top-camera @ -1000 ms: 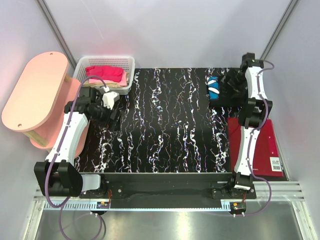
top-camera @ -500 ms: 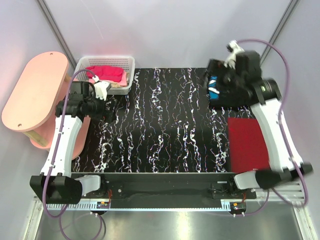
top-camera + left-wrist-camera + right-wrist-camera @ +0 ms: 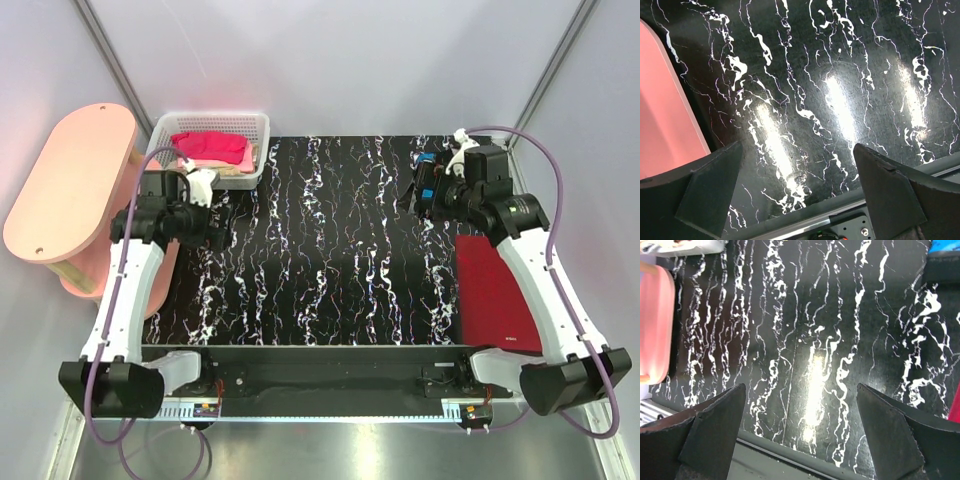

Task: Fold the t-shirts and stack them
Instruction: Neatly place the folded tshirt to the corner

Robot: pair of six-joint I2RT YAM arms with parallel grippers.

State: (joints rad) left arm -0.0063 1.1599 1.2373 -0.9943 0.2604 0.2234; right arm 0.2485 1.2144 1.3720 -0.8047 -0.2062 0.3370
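A bright pink t-shirt (image 3: 210,148) lies bunched in the white basket (image 3: 162,135) at the back left. A dark red t-shirt (image 3: 497,290) lies folded flat at the table's right edge. The black t-shirt with its blue-and-white print (image 3: 428,182) sits at the back right, partly hidden by my right gripper (image 3: 424,196). That gripper hangs open above the marbled table (image 3: 330,250) and holds nothing (image 3: 800,435). My left gripper (image 3: 210,228) hovers open over the table's left side, in front of the basket, also holding nothing (image 3: 797,200).
A pink oval side table (image 3: 70,195) stands left of the black table, its edge showing in the left wrist view (image 3: 665,115). Grey walls close in the back and sides. The metal rail (image 3: 330,375) with the arm bases runs along the near edge.
My right arm has swung its elbow out to the right, with its gripper still over the black t-shirt. The left gripper has drawn back slightly toward the left. Both stayed open.
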